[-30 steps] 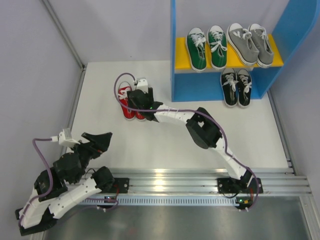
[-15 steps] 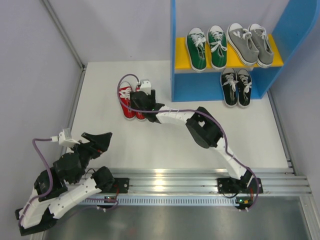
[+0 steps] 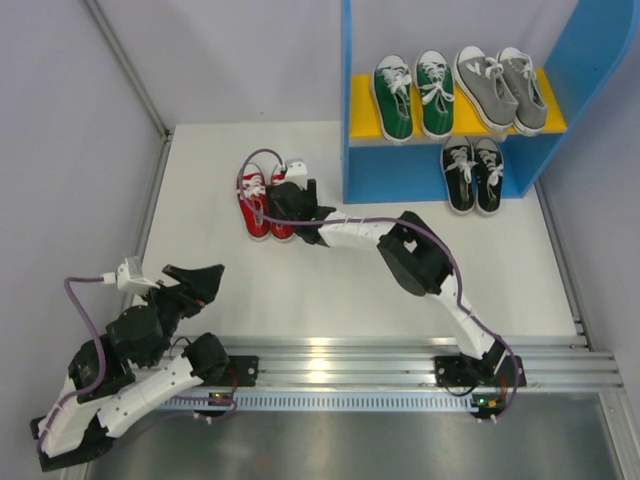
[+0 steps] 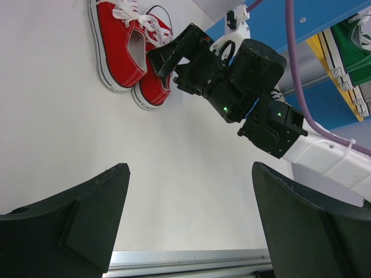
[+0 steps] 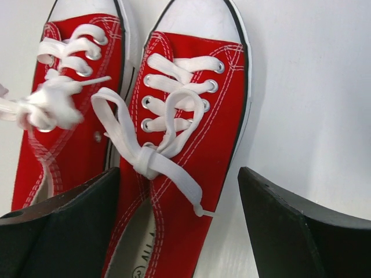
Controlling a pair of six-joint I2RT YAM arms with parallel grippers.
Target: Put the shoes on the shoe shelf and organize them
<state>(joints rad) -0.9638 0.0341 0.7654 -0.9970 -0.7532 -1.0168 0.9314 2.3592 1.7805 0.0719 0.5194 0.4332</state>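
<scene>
One red pair (image 3: 262, 205) to go; my right gripper (image 5: 179, 197) hangs wide open, empty, over it, so I'd centre on one shoe.

This is a robot test bench in a lab, not a home. Two white and black arms (image 3: 410, 262) are bolted to a metal rail (image 3: 350, 365) well behind the right gripper (image 3: 272, 203), at the near edge of a bare white table (image 3: 300, 290). Plain pale panels (image 3: 60, 150) wall the table in, to the left of the left gripper (image 3: 197, 279) and beyond both. A purple cable (image 3: 243, 165) loops loose over the right gripper, and a green light (image 4: 224, 108) glows on the wrist just behind it. The blue and yellow shelf (image 3: 347, 100), ahead and to the right of the right gripper, stands on the tabletop, its shoes (image 3: 413, 95) small beside the arms.
</scene>
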